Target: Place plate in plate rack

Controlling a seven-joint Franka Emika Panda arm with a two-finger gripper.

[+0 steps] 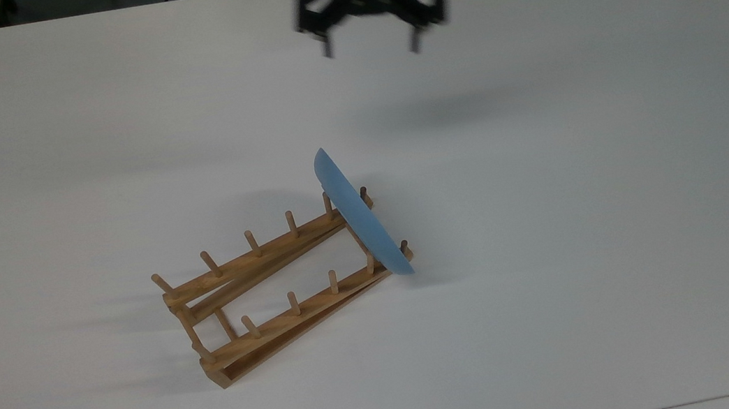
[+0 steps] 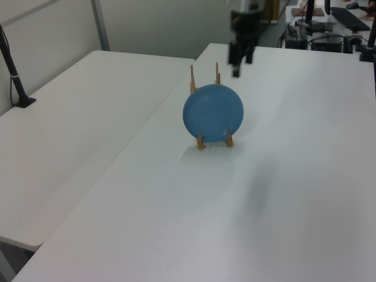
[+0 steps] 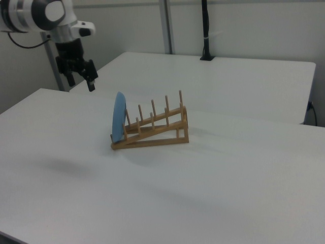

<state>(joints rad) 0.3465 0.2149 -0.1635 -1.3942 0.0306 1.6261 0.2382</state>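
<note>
The hand point(image 1: 372, 45) is held high, fingers pointed downward and spread apart, near the tabletop's point(image 1: 553, 243) far edge.

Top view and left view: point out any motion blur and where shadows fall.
Top view: the gripper is smeared by motion blur, its soft shadow lying on the table below it; the plate and rack are sharp, with faint shadows. Left view: the gripper is blurred, the plate crisp.
</note>
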